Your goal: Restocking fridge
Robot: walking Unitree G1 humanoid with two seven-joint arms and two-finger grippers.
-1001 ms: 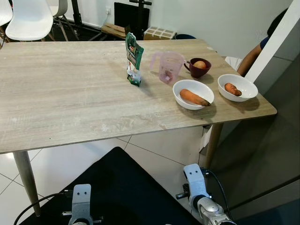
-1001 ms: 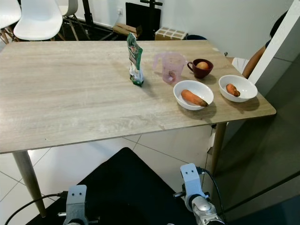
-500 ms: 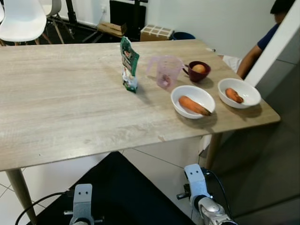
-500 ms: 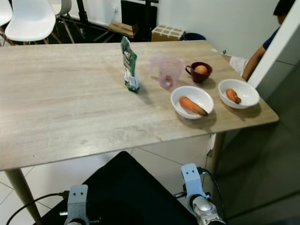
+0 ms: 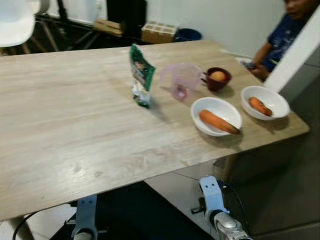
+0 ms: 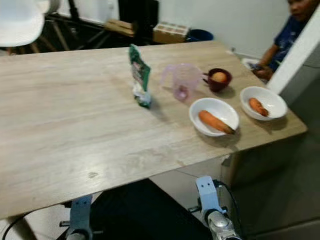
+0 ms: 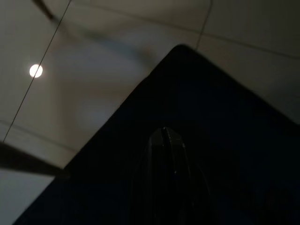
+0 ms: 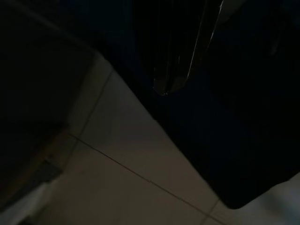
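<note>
Green pouch (image 5: 141, 75) upright, wood table (image 5: 65, 125)

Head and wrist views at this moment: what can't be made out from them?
- Green pouch: its print is unreadable in the eye views, blurred.
- Pink jug: contents unclear, see-through and blurred.
- Person: cut off by the top edge and a white panel.
- Left gripper: left wrist view too dark; fingertips appear together.
- Right gripper: right wrist view too dark to read.

The camera has moved closer to the table (image 5: 75, 130), now blurred, and the seated person (image 5: 280, 37) shows more.
</note>
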